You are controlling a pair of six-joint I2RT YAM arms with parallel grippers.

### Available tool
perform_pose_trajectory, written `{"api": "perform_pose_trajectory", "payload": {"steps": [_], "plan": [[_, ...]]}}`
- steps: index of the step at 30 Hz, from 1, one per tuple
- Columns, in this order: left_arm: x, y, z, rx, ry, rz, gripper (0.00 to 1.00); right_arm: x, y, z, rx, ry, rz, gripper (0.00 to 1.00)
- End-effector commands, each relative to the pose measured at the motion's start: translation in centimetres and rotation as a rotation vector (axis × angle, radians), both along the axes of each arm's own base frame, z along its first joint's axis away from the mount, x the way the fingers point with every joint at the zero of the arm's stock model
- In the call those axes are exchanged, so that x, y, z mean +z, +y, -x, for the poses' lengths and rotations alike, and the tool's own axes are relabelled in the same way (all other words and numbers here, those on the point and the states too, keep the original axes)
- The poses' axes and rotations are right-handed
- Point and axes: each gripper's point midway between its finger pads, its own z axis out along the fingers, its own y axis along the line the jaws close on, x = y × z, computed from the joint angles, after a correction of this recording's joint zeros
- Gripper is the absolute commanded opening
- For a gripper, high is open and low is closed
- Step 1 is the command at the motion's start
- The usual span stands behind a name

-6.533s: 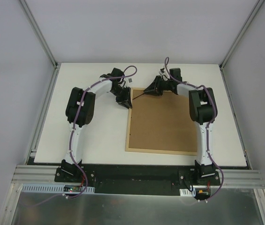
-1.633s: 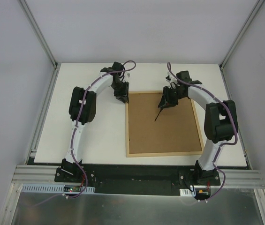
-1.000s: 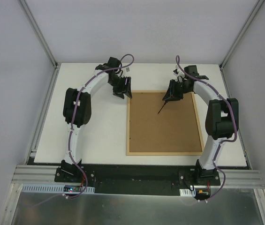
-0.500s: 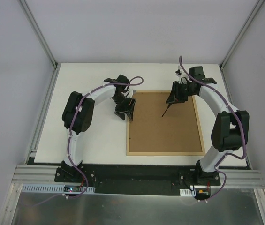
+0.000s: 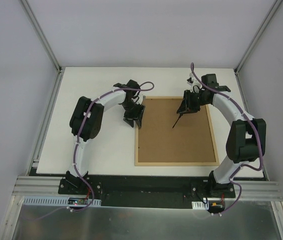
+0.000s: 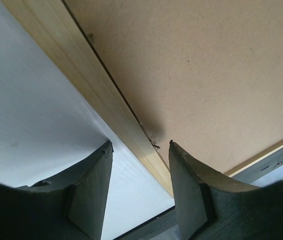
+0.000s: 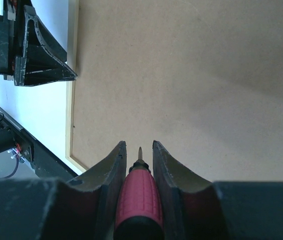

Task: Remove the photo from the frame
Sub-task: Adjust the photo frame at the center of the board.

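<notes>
The frame [image 5: 176, 163] lies face-down, brown back [image 5: 176, 137] still on, photo unseen; nearly all remains. Left claw [image 6: 138, 147] stands part-open astride its edge, empty; right claw [image 7: 137, 150] pinches a red-handled tool [image 7: 136, 200].

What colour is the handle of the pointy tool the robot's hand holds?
Deep pinkish red. The pointy tool's handle shows best in the right wrist view.

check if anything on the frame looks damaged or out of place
One small thing: the frame has a dark scuffed dent on its brown back, at the edge against the wooden rail, just by the open left gripper. It looks chipped or pried. Otherwise the frame lies flat.
</notes>
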Motion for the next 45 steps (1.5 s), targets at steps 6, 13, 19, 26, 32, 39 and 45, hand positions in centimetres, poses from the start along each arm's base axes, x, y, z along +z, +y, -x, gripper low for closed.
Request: {"api": "perform_pose_trajectory", "payload": {"steps": [6,13,19,26,32,39,45], "plan": [[-0.2,-0.6,-0.2,-0.004,0.008,-0.007,0.4,2.3,0.6,0.1,0.023,-0.071,-0.045,0.0],[0.1,-1.0,0.6,-0.028,0.008,-0.005,0.41,2.3,0.6,0.1,0.019,-0.073,-0.041,0.0],[-0.3,-0.6,0.6,-0.03,-0.001,-0.036,0.38,2.6,0.5,0.1,0.018,-0.084,-0.037,0.0],[-0.4,-0.4,0.8,-0.029,0.0,-0.047,0.29,2.9,0.7,0.1,0.02,-0.092,-0.041,0.0],[0.2,-0.5,0.9,-0.034,-0.008,-0.034,0.16,2.6,0.5,0.1,0.015,-0.087,-0.033,0.0],[2.0,-1.3,0.2,-0.016,0.001,0.082,0.0,1.9,0.3,-0.3,0.012,-0.075,-0.018,0.01],[2.4,-1.6,-2.4,0.004,-0.045,0.133,0.0,1.5,0.0,-1.6,0.0,-0.077,0.011,0.0]]}}
